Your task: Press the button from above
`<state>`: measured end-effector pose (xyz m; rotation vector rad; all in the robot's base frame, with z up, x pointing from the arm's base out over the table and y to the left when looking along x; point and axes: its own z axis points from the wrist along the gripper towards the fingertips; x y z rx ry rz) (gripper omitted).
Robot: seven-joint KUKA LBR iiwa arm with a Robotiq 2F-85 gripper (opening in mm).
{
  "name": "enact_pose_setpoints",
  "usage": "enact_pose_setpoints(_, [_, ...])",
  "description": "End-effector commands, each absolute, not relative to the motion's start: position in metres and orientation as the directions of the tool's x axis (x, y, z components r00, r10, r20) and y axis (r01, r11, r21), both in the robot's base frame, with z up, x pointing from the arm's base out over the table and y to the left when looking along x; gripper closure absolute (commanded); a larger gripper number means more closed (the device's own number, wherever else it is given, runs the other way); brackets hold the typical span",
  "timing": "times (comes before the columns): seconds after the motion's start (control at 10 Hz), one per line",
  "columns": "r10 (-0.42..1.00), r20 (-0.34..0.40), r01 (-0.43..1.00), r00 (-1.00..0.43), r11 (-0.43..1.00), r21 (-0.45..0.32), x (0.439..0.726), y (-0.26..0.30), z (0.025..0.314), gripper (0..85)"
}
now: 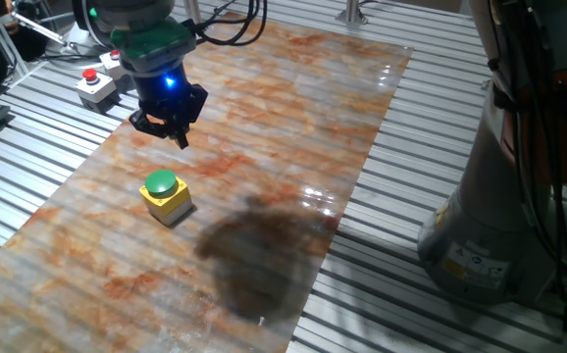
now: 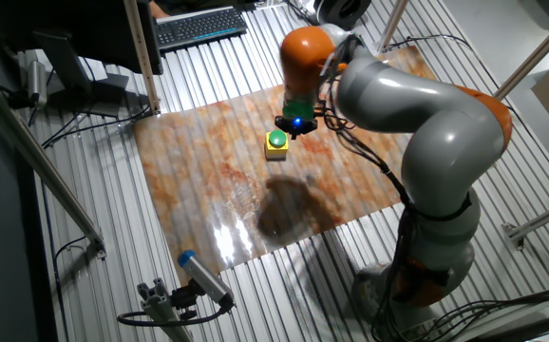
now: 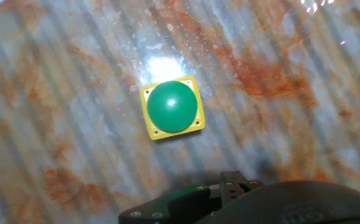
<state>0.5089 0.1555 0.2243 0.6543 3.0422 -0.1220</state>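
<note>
The button is a round green dome on a small yellow square box. It stands on the orange-veined sheet, left of centre. My gripper hangs in the air above the sheet, behind the button and a little to its side, apart from it. In the other fixed view the gripper is just beside the button. The hand view shows the button from above, near the middle, with the hand's dark housing at the bottom edge. The first fixed view shows the fingertips clearly.
A grey box with a red button stands beside the sheet's left edge. The arm's grey base stands on the slatted table to the right. A dark shadow lies on the sheet. A keyboard lies at the back.
</note>
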Motion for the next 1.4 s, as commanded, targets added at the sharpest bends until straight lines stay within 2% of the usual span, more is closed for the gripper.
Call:
enact_pose_setpoints(0.0, [0.395,-0.032,0.396,-0.918,0.916,-0.061,0.5091,0.1549,0.2246,85.0])
enact_pose_setpoints(0.2, [0.356,-0.017,0.357,-0.934,0.932,-0.058,0.5091,0.1549,0.2246,85.0])
enact_pose_setpoints(0.4, [0.324,-0.050,0.326,-0.945,0.945,-0.036,0.5091,0.1549,0.2246,85.0])
enact_pose_setpoints(0.5, [0.362,-0.043,0.364,-0.931,0.927,-0.093,0.5091,0.1549,0.2246,85.0])
enact_pose_setpoints(0.7, [0.352,-0.001,0.351,-0.936,0.931,-0.097,0.5091,0.1549,0.2246,85.0])
enact_pose_setpoints(1.1, [0.376,-0.005,0.376,-0.926,0.925,-0.053,0.5091,0.1549,0.2246,85.0])
enact_pose_setpoints(1.3, [0.382,-0.012,0.382,-0.924,0.922,-0.054,0.5091,0.1549,0.2246,85.0])
